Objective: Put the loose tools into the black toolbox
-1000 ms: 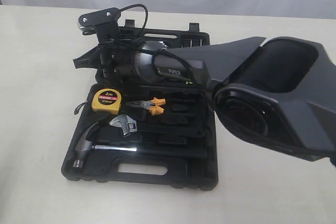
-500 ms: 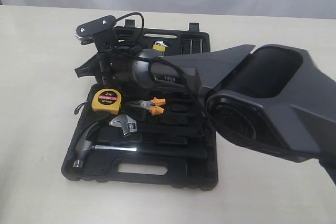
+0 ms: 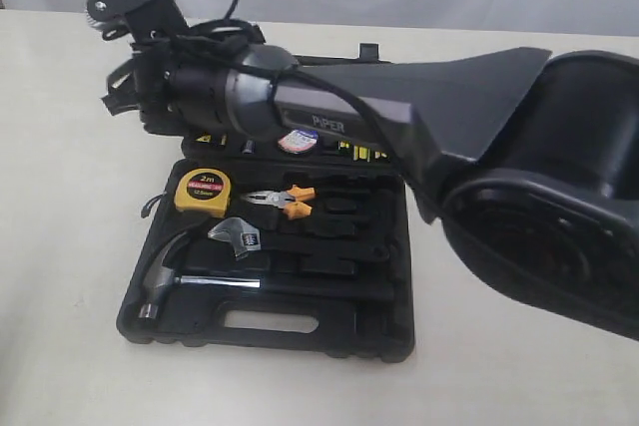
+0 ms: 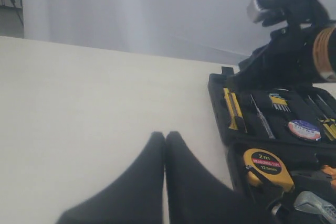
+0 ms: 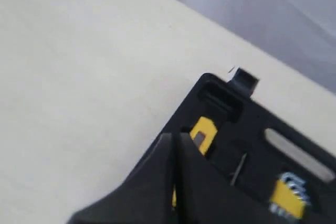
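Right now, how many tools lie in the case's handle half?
4: tape measure at left, pliers right of it, wrench nearer the handle, hammer along the handle side. The arm may hide more.

Toolbox (image 3: pixel 349 341) lies open on table (image 3: pixel 70 197). In ext. view, near half is twd camera, far half behind it.

Near half:
- Far-L corner: tape measure (image 3: pixel 202 193).
- Pliers (image 3: pixel 283 201) just R of it, along same far edge.
- Wrench (image 3: pixel 236 237) in front of those two, nearer mid.
- Hammer (image 3: pixel 165 264) in near-L part, head at L side, handle running R, just behind box's handle slot.

Far half:
- Tape roll (image 3: pixel 298 141) abt centre.
- Utility knife (image 4: pixel 233 109) by L edge.

Right arm (image 3: pixel 329 122) crosses above far half from R. Right gripper (image 5: pixel 176 137) sits above far half's L edge, by the knife. Left gripper (image 4: pixel 165 136) is over table, off box's L side.
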Motion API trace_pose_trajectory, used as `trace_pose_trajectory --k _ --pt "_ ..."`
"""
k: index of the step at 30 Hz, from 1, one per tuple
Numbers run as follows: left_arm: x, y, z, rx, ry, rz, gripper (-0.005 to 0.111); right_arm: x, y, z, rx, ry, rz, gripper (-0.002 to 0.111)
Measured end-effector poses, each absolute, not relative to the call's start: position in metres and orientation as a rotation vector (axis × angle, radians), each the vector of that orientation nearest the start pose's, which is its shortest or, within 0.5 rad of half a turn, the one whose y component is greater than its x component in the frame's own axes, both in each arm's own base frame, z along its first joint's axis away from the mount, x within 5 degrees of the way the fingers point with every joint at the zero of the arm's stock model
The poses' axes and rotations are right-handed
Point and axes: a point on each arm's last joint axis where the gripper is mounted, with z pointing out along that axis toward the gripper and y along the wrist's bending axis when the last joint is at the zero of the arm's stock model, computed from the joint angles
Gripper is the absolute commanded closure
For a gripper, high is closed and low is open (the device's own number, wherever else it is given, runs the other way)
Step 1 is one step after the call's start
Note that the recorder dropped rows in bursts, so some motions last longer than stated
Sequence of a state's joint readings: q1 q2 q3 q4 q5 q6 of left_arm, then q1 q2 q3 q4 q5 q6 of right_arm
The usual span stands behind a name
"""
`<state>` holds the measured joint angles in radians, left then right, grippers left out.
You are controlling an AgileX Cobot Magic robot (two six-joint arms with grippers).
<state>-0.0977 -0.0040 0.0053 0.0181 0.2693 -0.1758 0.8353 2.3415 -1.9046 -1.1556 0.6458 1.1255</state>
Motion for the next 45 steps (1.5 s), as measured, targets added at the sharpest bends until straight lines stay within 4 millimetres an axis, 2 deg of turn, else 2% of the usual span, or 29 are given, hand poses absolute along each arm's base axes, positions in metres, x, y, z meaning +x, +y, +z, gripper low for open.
trace_pose_trajectory --k 7,13,17,20,29,30,34,39,43,44,45 --pt "0.055 -0.005 0.187 -0.057 1.757 -0.182 0.107 0.35 0.359 0.25 -0.761 1.995 -0.385 0.108" --pt "0.055 -0.005 0.187 -0.057 1.757 -0.182 0.107 0.294 0.355 0.293 -1.038 2.005 -0.577 0.108" --pt "0.055 -0.005 0.187 -0.057 1.757 -0.182 0.107 0.249 0.35 0.301 -1.162 2.02 -0.622 0.108" --pt "0.055 -0.005 0.187 -0.057 1.757 -0.182 0.107 0.211 0.346 0.305 -1.214 2.012 -0.587 0.108" --pt "0.055 -0.005 0.187 -0.057 1.757 -0.182 0.107 0.111 0.313 0.288 -1.261 2.013 -0.475 0.109" --pt "0.055 -0.005 0.187 -0.057 1.757 -0.182 0.107 0.283 0.152 0.323 -1.469 2.103 -0.025 0.109" --pt "0.055 -0.005 0.187 -0.057 1.757 -0.182 0.107 0.31 0.149 0.306 -1.531 2.033 -0.1 0.109" --pt "0.055 -0.005 0.187 -0.057 1.757 -0.182 0.107 0.34 0.156 0.277 -1.585 1.936 -0.2 0.109" --pt "0.055 -0.005 0.187 -0.057 1.757 -0.182 0.107 0.362 0.163 0.246 -1.606 1.893 -0.268 0.108" --pt "0.055 -0.005 0.187 -0.057 1.757 -0.182 0.107 0.37 0.165 0.232 -1.609 1.894 -0.29 0.108" --pt "0.055 -0.005 0.187 -0.057 1.757 -0.182 0.107 0.374 0.166 0.223 -1.616 1.89 -0.304 0.105"
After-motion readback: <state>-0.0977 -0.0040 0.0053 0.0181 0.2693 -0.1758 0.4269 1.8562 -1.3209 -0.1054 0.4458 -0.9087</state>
